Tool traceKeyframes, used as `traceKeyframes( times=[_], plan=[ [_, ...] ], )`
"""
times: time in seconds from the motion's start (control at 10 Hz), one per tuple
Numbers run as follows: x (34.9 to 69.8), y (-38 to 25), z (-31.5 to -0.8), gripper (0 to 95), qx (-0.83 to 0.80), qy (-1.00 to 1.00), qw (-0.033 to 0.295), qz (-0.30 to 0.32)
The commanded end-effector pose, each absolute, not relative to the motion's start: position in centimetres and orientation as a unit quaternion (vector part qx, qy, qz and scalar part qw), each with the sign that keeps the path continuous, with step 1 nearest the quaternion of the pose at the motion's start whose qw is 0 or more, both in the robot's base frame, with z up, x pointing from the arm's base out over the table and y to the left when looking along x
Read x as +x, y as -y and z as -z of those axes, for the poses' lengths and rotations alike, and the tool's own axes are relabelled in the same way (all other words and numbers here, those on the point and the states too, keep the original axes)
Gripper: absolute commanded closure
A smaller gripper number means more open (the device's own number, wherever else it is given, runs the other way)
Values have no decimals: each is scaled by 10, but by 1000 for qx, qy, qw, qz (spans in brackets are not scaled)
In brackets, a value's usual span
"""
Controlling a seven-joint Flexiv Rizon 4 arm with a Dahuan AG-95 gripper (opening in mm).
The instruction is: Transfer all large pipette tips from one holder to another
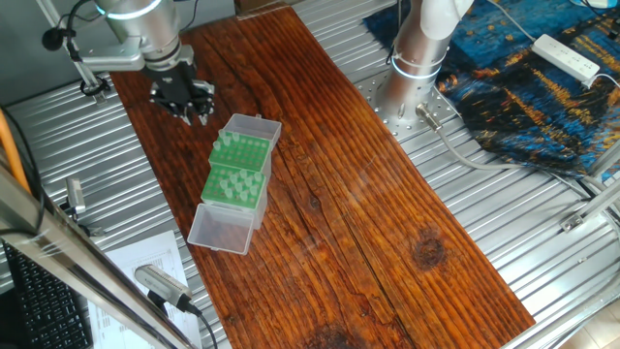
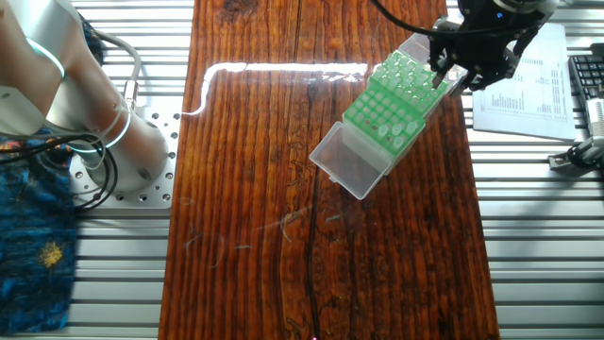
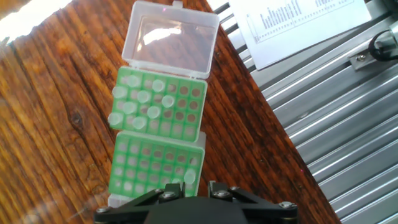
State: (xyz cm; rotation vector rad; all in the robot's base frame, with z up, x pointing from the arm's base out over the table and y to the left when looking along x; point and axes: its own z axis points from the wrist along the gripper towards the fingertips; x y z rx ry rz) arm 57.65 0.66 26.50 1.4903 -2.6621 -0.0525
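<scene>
Tips, pale translucent plastic cones (image 3: 142, 102), crowd the far green rack (image 3: 163, 102), a few sit in the near green rack (image 3: 155, 168), and our black two-finger gripper (image 3: 198, 184) hovers there — jaws unreadable — so next we line up over a far tip.

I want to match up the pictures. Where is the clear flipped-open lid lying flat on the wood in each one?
One fixed view: the clear lid lies left of centre, at the near end of the green racks.
The other fixed view: lid sits centre, lower left of the racks.
Hand view: lid is at the top centre, above the racks.
Shared landmark: the green racks beside it.
</scene>
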Motion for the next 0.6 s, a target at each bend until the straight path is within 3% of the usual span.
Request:
traceKeyframes(
  times=[0.1, 0.6],
  plan=[
    [581, -15, -261, 760, 436, 899, 33, 35],
    [582, -46, -237, 760, 297, 954, 21, 27]
  ],
)
